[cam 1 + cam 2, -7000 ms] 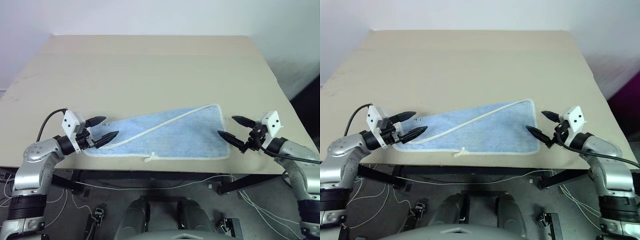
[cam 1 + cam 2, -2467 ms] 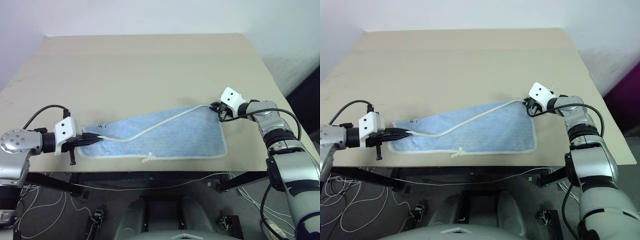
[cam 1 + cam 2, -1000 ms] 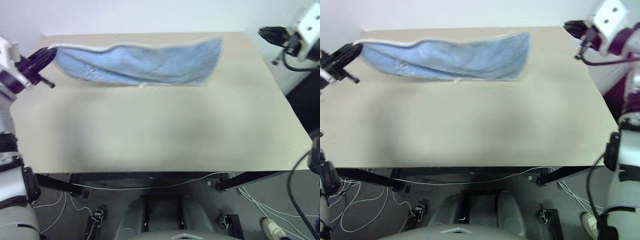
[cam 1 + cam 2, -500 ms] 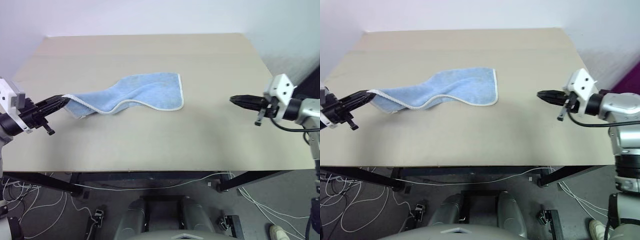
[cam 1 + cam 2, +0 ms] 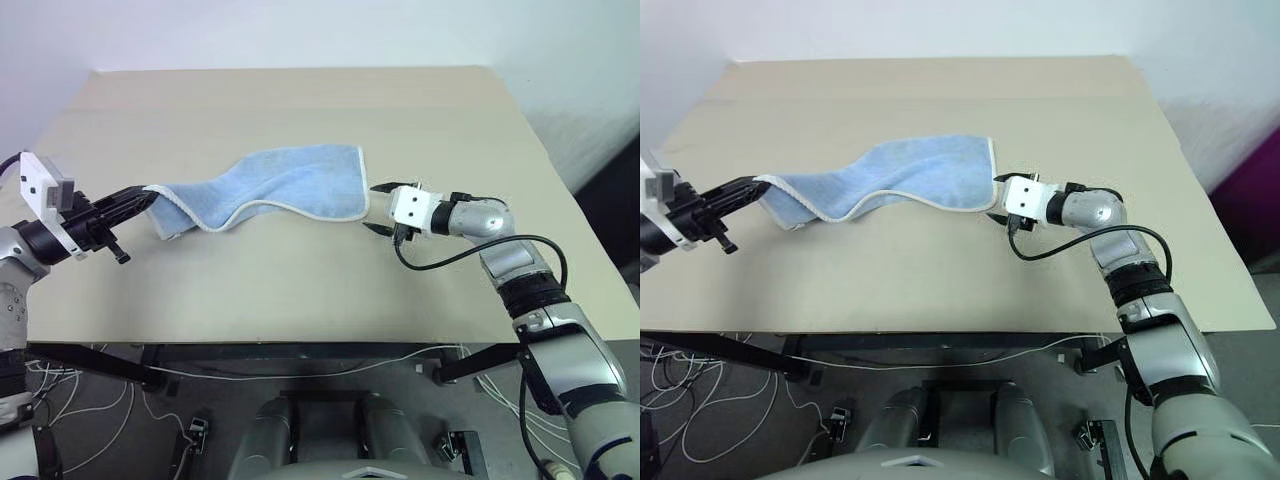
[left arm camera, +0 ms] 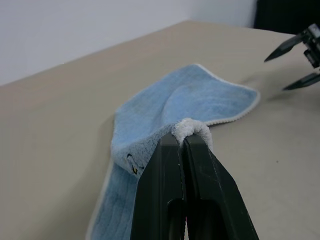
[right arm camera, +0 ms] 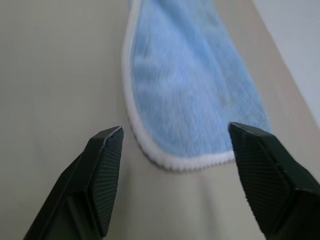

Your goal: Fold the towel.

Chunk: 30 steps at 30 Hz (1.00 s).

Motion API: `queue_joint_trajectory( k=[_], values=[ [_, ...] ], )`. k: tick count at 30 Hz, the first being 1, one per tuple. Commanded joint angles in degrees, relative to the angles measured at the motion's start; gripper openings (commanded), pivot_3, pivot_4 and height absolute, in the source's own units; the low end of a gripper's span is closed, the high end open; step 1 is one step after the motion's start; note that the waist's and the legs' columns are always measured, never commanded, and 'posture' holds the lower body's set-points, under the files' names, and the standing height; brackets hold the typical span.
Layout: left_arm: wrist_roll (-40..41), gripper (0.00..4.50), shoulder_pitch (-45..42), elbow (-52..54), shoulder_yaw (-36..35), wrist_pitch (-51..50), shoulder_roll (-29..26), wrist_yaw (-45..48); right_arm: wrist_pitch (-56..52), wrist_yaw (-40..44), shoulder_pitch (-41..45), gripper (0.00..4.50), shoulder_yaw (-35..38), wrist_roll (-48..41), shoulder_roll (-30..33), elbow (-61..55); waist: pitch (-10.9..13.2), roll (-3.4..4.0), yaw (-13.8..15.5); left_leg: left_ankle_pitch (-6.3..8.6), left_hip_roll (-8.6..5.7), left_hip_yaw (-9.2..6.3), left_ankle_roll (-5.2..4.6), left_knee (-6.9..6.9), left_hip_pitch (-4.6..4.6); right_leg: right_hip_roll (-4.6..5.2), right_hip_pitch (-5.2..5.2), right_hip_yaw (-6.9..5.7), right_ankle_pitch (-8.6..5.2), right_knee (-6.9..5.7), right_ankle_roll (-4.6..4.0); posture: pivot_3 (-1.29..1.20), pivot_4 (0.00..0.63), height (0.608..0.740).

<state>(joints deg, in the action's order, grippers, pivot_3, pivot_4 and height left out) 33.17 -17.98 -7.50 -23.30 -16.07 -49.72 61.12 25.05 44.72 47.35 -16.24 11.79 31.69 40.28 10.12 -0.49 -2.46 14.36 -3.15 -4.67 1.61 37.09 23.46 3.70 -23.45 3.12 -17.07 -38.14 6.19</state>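
Tabletop [image 5: 300, 280]: right gripper [image 5: 378, 208] now beside towel [image 5: 290, 180].

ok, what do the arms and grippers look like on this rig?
Both arms are silver-grey metal segments with black joint bands. Each wrist carries a white boxy block with small dark dots. The left gripper and right gripper each have two black pointed fingers with ribbed inner pads. A black cable loops along the right forearm.
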Motion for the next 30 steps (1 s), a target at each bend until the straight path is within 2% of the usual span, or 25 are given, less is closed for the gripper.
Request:
queue_joint_trajectory(
  k=[1, 10, 17, 22, 26, 30],
  values=[
    [1.0, 0.0, 0.3, 3.3, -1.4, -0.3, -0.2, -0.5, 8.5, -6.2, 4.4, 3.32, -2.2, 5.9, -0.7, 6.6, 0.0, 0.0, -0.1, -0.01, 0.0, 0.0, 0.02, -0.02, 0.0, -0.01, -0.01, 0.01, 0.0, -0.01, 0.0, 0.0, 0.15, 0.74],
    [1.7, 0.0, 1.6, 5.8, -2.5, -1.5, 0.6, -1.9, 16.1, -18.9, 10.2, 3.32, -7.4, 16.4, -3.6, 18.7, 0.0, 0.0, -0.3, -0.03, 0.04, 0.0, 0.05, -0.02, -0.01, -0.07, -0.02, 0.02, 0.0, -0.02, -0.01, 0.0, 0.15, 0.74],
    [2.2, 0.0, 1.4, 6.5, -2.2, -1.9, 0.9, -2.6, 15.9, -28.6, 13.5, 3.32, -11.5, 23.3, -6.4, 24.0, 0.0, 0.0, -0.3, -0.04, 0.03, 0.0, 0.07, -0.02, -0.01, -0.07, -0.02, 0.02, 0.0, -0.02, -0.01, 0.0, 0.15, 0.74],
    [2.3, 0.0, 1.1, 6.8, -2.1, -2.1, 0.9, -2.9, 15.4, -32.4, 14.8, 3.32, -13.2, 26.1, -7.3, 26.2, 0.0, 0.0, -0.6, -0.07, 0.04, -0.01, 0.11, -0.02, -0.02, -0.1, -0.01, 0.02, 0.0, -0.04, -0.01, 0.0, 0.15, 0.74],
    [2.1, 0.0, 0.9, 6.6, -2.2, -2.0, 0.8, -3.0, 15.7, -32.6, 15.1, 2.42, -13.5, 26.4, -6.9, 27.2, 0.0, 0.0, -1.0, -0.07, 0.03, -0.02, 0.11, -0.04, -0.03, -0.1, -0.01, 0.02, -0.01, -0.04, -0.01, 0.0, 0.15, 0.74],
    [2.1, 0.0, 0.8, 6.5, -2.1, -2.0, 0.9, -3.1, 16.6, -31.6, 14.8, 0.96, -13.3, 25.7, -6.4, 27.4, 0.0, 0.0, -1.2, -0.06, 0.03, -0.03, 0.1, -0.04, -0.03, -0.1, -0.01, 0.02, -0.01, -0.04, -0.01, 0.0, 0.15, 0.74]
  ],
)
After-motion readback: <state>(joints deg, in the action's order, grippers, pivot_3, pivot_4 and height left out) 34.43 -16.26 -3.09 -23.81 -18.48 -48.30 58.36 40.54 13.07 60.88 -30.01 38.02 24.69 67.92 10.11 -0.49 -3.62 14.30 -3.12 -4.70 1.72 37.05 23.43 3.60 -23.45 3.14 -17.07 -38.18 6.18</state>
